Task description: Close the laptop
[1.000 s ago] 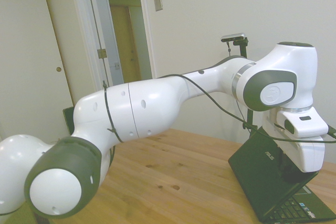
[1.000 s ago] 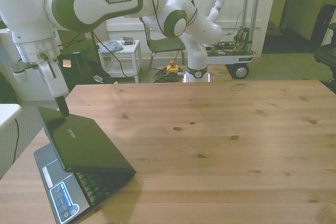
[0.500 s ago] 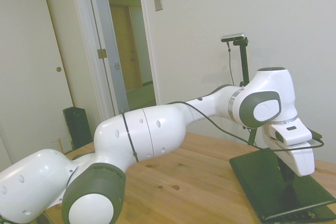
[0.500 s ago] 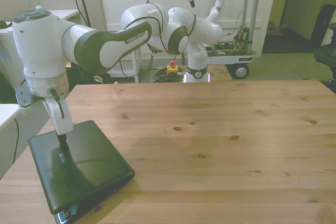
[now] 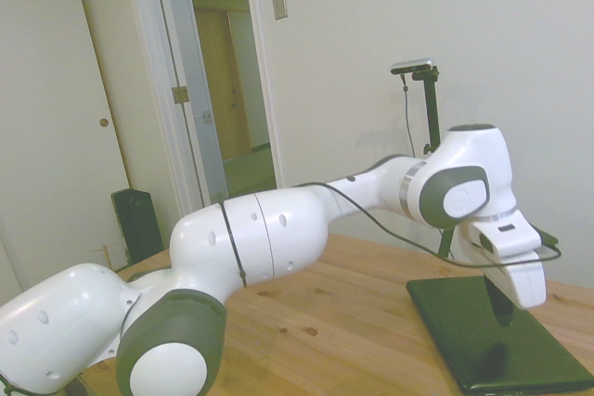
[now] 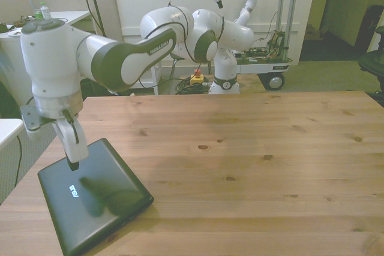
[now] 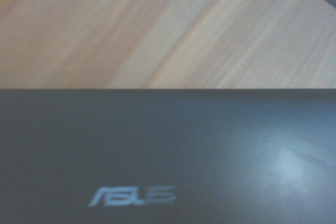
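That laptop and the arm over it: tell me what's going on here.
A white Franka arm is closing a small black laptop near the corner of the wooden table, at the front view's left. The lid now lies flat on the base, glossy top and logo facing up, so it looks fully shut. The gripper is over the lid, its jaws shut; whether it touches the lid cannot be told.

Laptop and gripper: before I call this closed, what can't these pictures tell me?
- Gripper fingers: shut, but hard to make out; the side view shows one dark blur, the front view a single tip.
- Tip contact with the laptop lid: neither view settles touching or just above.
- Laptop's near corner in the side view: cut off by the picture's edge.
- Lid seam: too thin and dark to confirm full closure.
- Wrist view: blurred, showing only lid, logo and table.
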